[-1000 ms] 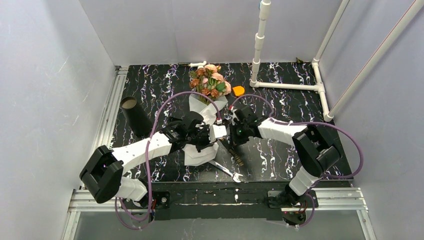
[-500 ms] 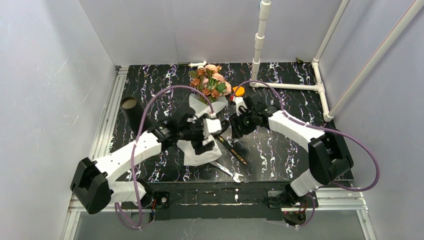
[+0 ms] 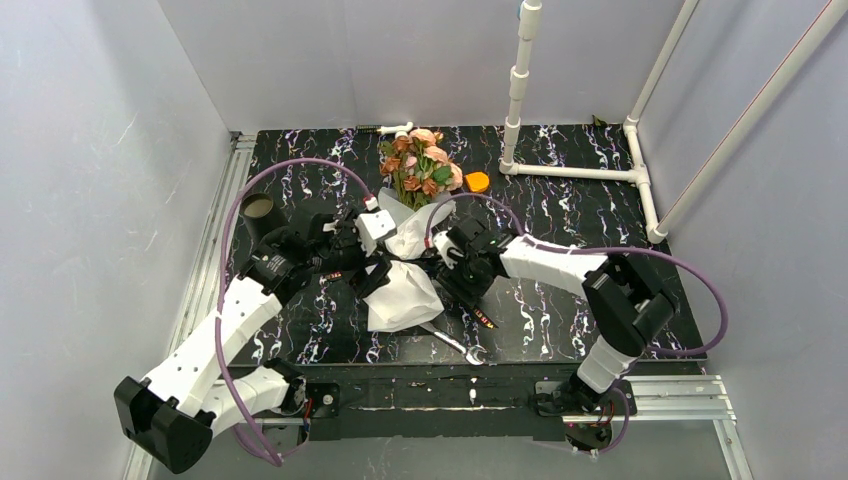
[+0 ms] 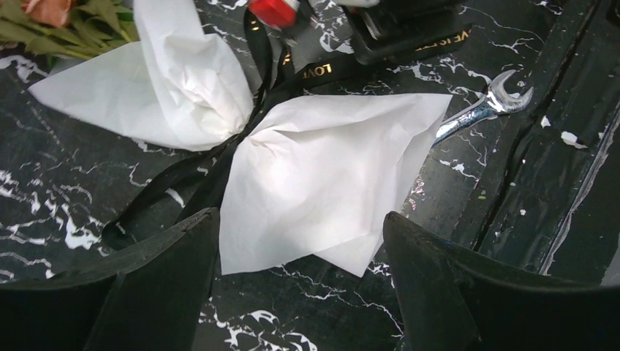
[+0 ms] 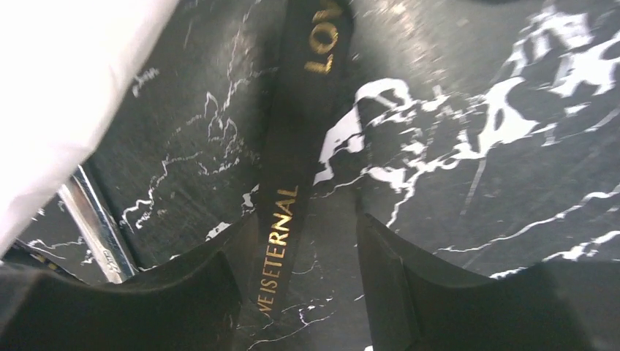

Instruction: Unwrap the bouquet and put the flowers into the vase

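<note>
Both claws gape and hold nothing: left claw [image 4: 300, 221] hovers over the bouquet [image 3: 405, 240], right claw [image 5: 303, 228] straddles the ribbon [image 5: 281, 212] tail. The bouquet lies mid-tabletop, waist cinched. Risk: tugging that tail drags the whole bunch (vase [image 3: 258, 210] close behind the left arm).

The left hand [image 3: 372, 268] has been opened and drawn off the bouquet [image 3: 405, 292] to its left side, with the arm swung outward. The right hand [image 3: 457, 275] has also been opened, lifted away, then brought back low over the ribbon [image 5: 281, 219]. The bouquet's lower paper has been spread wider.
</note>
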Available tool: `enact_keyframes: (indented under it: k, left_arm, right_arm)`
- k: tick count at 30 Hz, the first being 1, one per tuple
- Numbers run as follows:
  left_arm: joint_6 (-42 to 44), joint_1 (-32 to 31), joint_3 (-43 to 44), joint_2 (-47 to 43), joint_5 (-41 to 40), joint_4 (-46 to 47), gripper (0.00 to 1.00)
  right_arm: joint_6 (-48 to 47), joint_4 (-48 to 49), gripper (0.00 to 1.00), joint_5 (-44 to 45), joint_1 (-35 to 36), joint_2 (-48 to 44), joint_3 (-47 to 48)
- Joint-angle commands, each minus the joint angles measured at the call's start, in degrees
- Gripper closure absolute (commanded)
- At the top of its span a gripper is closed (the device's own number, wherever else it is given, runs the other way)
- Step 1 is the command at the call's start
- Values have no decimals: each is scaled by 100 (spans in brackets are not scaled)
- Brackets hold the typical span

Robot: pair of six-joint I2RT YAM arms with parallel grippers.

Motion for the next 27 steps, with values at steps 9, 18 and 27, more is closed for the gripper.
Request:
enact_keyframes:
  k: [9, 18, 27]
  left_arm:
    - [-14, 84, 116, -195, -1019, -426, 17]
    - [104, 151, 23, 20, -1044, -470, 18]
    - [1452, 482, -31, 837, -591, -770, 21]
  right_arm:
    - [-224, -774, 52, 660, 303, 1247, 237]
    - [-504, -1391, 99, 874, 217, 1899, 416]
    - [-983, -1483, 99, 568, -801, 889, 416]
